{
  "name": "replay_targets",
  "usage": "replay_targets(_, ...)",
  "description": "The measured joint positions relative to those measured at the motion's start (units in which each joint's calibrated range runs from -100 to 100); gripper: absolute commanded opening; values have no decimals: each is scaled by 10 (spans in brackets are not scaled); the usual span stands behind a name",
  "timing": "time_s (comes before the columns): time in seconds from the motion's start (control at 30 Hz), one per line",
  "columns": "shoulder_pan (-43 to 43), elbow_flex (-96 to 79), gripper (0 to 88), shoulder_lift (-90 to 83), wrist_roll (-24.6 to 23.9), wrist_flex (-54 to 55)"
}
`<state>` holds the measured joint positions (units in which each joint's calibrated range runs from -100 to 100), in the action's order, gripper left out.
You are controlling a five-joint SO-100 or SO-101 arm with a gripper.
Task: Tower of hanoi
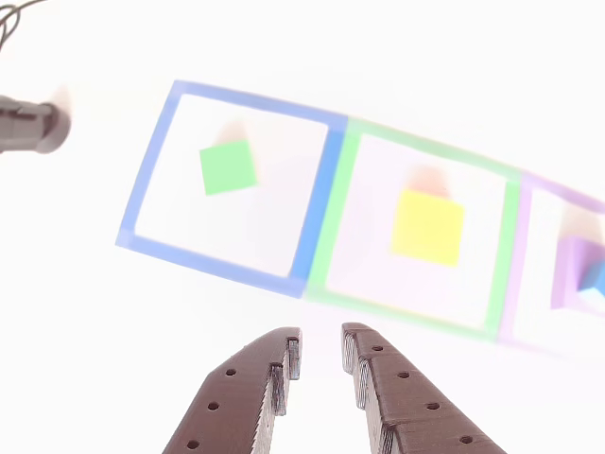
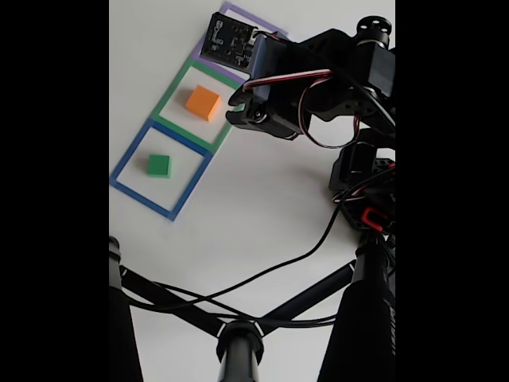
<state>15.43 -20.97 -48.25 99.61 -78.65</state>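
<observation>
In the other view my gripper (image 1: 321, 342) hangs above the white table, its brown fingers a little apart, open with nothing between them. Ahead of it, the green block (image 1: 228, 166) lies inside the blue tape square (image 1: 142, 199). The yellow block (image 1: 427, 226) lies inside the green tape square (image 1: 331, 227). At the right edge a purple block (image 1: 570, 274) carries the small blue cube (image 1: 596, 276), inside the purple tape square (image 1: 515, 274). The fixed view shows the green block (image 2: 159, 165) and the yellow block (image 2: 203, 102), which looks orange there; my arm (image 2: 318, 79) covers most of the purple square.
A black tripod (image 2: 238, 342) with spread legs and a black cable (image 2: 270, 274) crosses the near part of the table in the fixed view. A dark cylindrical object (image 1: 28, 125) pokes in at the left edge of the other view.
</observation>
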Motion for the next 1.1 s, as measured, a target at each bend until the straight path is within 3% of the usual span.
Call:
replay_targets(0.13, 17, -33, 48, 0, 4, 27)
replay_targets(0.27, 31, -70, 166, 0, 0, 66)
replay_targets(0.47, 30, -162, 234, -2, 0, 165)
replay_targets(0.83, 31, -453, 347, 9, 4, 576)
replay_targets(1.1, 35, -549, 381, 109, 4, 836)
